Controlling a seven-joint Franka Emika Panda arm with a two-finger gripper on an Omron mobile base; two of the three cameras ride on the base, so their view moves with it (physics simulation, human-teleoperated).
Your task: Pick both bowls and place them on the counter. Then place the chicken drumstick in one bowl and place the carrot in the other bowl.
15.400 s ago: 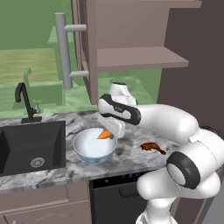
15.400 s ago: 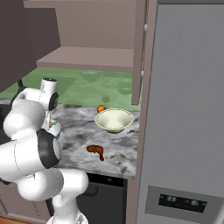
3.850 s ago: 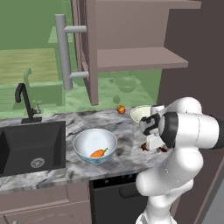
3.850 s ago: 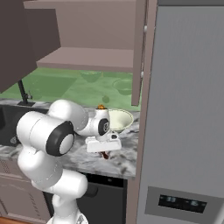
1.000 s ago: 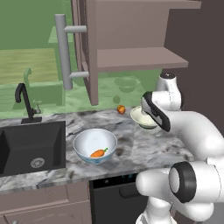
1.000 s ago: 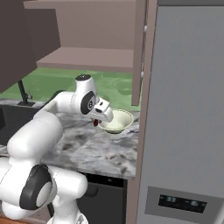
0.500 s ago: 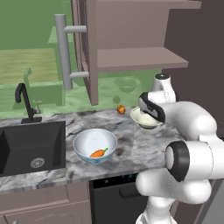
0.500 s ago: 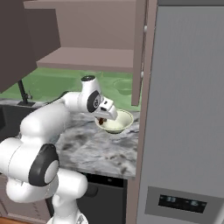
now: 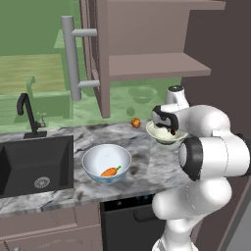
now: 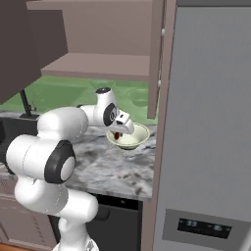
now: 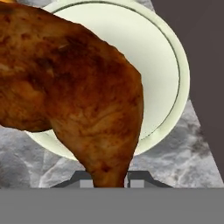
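My gripper (image 9: 168, 128) is shut on the chicken drumstick (image 11: 74, 96), a glossy brown piece held by its thin end. It hangs just above the shallow cream and green bowl (image 9: 165, 137) at the back right of the counter (image 9: 147, 169). From the right, the gripper (image 10: 117, 130) and the drumstick (image 10: 116, 135) sit over that bowl's (image 10: 133, 138) left rim. The hand view looks down past the meat into the cream bowl (image 11: 162, 65); the fingertips (image 11: 83, 178) peek out at the bottom. The deep white and blue bowl (image 9: 106, 163) stands in front, with the carrot (image 9: 111, 171) inside.
A small orange-red fruit (image 9: 135, 122) lies behind the bowls. The black sink (image 9: 29, 162) and its faucet (image 9: 27, 115) are at the left. An open cabinet door (image 9: 100, 54) and a shelf (image 9: 152, 66) hang overhead. A tall grey appliance (image 10: 206, 127) closes off the right.
The hand has carried the drumstick a little further over the cream bowl and slightly lower. The bowls, carrot and fruit have not moved.
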